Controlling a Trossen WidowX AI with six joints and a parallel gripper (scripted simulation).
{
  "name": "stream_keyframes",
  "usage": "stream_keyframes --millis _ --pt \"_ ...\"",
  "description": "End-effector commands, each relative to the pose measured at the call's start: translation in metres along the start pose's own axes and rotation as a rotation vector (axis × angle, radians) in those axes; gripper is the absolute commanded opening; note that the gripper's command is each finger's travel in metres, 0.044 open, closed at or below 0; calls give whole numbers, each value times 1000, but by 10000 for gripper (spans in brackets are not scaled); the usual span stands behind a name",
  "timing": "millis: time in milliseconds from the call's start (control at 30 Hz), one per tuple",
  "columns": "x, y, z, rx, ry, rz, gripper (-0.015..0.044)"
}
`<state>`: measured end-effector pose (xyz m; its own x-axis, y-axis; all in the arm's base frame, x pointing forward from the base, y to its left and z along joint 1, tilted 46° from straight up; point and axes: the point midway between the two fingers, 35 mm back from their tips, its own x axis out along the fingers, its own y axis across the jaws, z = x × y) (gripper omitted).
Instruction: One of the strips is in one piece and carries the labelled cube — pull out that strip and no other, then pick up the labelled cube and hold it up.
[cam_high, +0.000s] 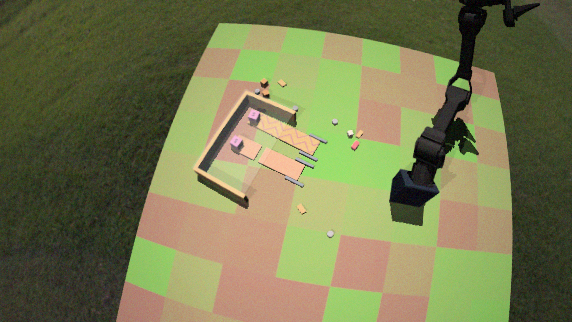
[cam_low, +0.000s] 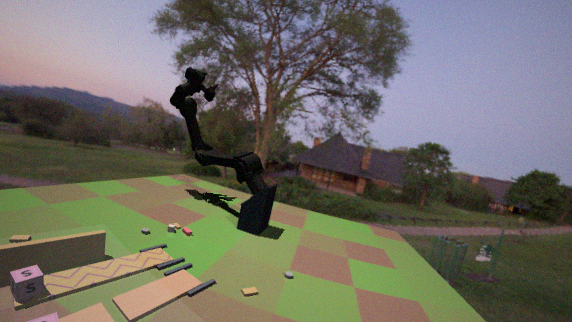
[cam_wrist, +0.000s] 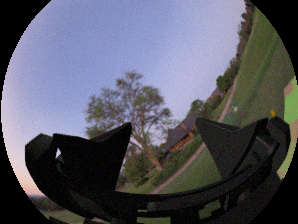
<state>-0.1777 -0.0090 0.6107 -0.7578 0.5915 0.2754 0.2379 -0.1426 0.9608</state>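
A zigzag-patterned strip (cam_high: 287, 133) (cam_low: 107, 268) lies unbroken on the table, with a pinkish-purple cube (cam_high: 254, 116) (cam_low: 27, 283) on its far end; that cube shows the letter S. Beside it a plain orange-pink strip is in two parts with a gap: a longer piece (cam_high: 282, 164) (cam_low: 155, 295) and a shorter piece (cam_high: 251, 149) (cam_low: 87, 315). The shorter piece carries a second pinkish-purple cube (cam_high: 236, 142), whose mark is too small to read surely. My gripper (cam_wrist: 164, 123) is open and empty, raised high and far from both strips, facing trees and sky.
A low three-sided wall (cam_high: 221, 131) surrounds the cube ends, open toward the arm. Dark bars (cam_high: 318, 138) (cam_high: 294, 181) flank the strips' near ends. Small scattered pieces include a red block (cam_high: 355, 145) (cam_low: 187, 231), a white block (cam_high: 350, 133) and a tan block (cam_high: 301, 209) (cam_low: 249, 291).
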Motion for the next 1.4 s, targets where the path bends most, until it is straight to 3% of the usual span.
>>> stream_keyframes --millis 0,300,533,733,1067,1367 --pt "0 1 2 3 -1 8 400" --pt "-1 31 121 -123 -228 227 400" --pt "-26 27 241 -306 -558 294 400" --pt "-68 2 335 -463 -886 241 400" --pt "-169 -75 453 -682 -1423 -118 400" --pt "-277 -172 500 -776 -1762 -745 400"
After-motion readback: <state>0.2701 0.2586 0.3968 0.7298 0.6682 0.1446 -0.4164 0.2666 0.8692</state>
